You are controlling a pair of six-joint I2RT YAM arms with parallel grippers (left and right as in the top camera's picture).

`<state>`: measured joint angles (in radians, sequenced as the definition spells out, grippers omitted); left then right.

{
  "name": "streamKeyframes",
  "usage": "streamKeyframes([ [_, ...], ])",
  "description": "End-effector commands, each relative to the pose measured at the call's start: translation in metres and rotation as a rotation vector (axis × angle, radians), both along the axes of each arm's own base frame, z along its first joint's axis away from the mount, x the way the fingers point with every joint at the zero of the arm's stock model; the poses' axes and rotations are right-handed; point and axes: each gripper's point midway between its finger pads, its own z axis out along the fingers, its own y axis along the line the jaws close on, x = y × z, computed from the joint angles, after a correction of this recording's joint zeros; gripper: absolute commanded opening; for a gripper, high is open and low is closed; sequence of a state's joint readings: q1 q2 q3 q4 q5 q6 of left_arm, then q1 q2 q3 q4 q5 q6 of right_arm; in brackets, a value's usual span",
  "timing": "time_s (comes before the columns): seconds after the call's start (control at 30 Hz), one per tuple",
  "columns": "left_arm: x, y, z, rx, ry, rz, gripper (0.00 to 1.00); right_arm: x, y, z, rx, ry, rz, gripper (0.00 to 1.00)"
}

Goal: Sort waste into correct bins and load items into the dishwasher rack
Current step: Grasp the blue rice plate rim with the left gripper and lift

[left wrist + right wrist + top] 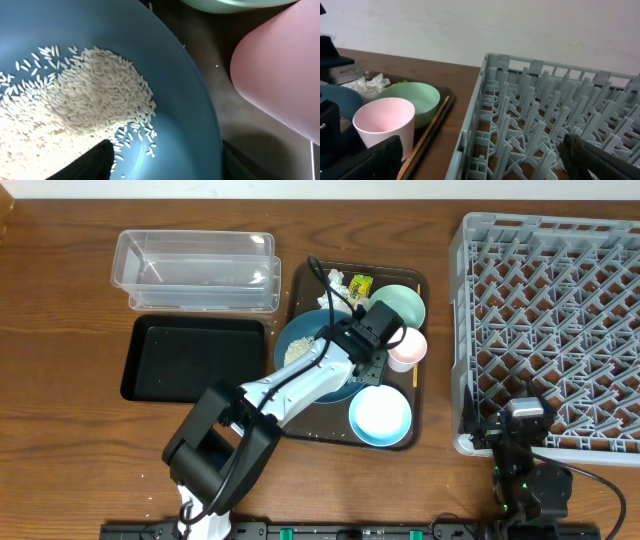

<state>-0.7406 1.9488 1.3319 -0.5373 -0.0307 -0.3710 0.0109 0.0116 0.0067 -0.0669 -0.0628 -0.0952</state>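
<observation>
Our left tool (165, 165) is spread open over the blue plate (180, 75), rice (90, 100) heaped on it, plate sitting on the brown tray (300, 300). And our right tool (481, 150) is wide open too, beside the rack (545, 100).

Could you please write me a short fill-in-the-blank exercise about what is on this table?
1. The rice is heaped on the dark blue ____.
2. The cup beside the green bowl is ____.
3. The grey rack stands on the robot's ____ side.
4. Next to the crumpled tissue lies a yellow-green ____.
Missing words: plate; pink; right; wrapper.
</observation>
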Motion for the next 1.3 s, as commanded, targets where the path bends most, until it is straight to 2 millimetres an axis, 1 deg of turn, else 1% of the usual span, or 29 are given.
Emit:
streamKeyframes([
  [0.0,0.0,0.007,-0.007,0.033,-0.002,0.018,0.63,0.0,0.002,0.0,0.004,-0.001,0.006,0.99],
  [0.07,0.0,0.007,-0.009,0.037,0.002,0.017,0.62,0.0,0.002,0.0,0.004,-0.001,0.006,0.99],
  [0.13,-0.001,0.007,-0.012,0.04,0.006,0.017,0.58,0.0,0.002,0.0,0.004,-0.001,0.006,0.99],
  [0.23,-0.001,0.007,-0.013,0.042,0.009,0.017,0.55,0.0,0.002,0.0,0.004,-0.001,0.006,0.99],
  [0.3,-0.001,0.006,-0.013,0.043,0.009,0.015,0.5,0.0,0.002,0.0,0.004,-0.001,0.006,0.99],
  [0.37,-0.002,0.005,-0.013,0.041,0.008,0.012,0.47,0.0,0.002,0.0,0.004,-0.001,0.006,0.99],
  [0.43,-0.004,0.003,-0.013,0.041,0.007,0.005,0.45,0.0,0.002,0.0,0.004,-0.001,0.006,0.99],
  [0.63,-0.009,-0.003,-0.013,0.042,0.006,-0.015,0.42,0.0,0.002,0.0,0.004,-0.001,0.006,0.99],
  [0.7,-0.009,-0.003,-0.013,0.042,0.005,-0.015,0.39,0.0,0.002,0.0,0.004,-0.001,0.006,0.99],
  [0.83,-0.009,-0.004,-0.01,0.038,0.002,-0.016,0.34,0.0,0.002,0.0,0.004,-0.001,0.006,0.99],
  [1.07,-0.008,-0.004,-0.006,0.032,-0.008,-0.015,0.2,0.0,0.002,0.0,0.004,-0.001,0.006,0.99],
  [1.2,-0.008,-0.005,-0.002,0.026,-0.015,-0.016,0.19,0.0,0.002,0.0,0.004,-0.001,0.006,0.99],
  [1.23,-0.007,-0.005,0.0,0.024,-0.018,-0.018,0.15,0.0,0.002,0.0,0.004,-0.001,0.006,0.99],
  [1.27,-0.007,-0.005,0.002,0.022,-0.021,-0.018,0.14,0.0,0.002,0.0,0.004,-0.001,0.006,0.99],
])
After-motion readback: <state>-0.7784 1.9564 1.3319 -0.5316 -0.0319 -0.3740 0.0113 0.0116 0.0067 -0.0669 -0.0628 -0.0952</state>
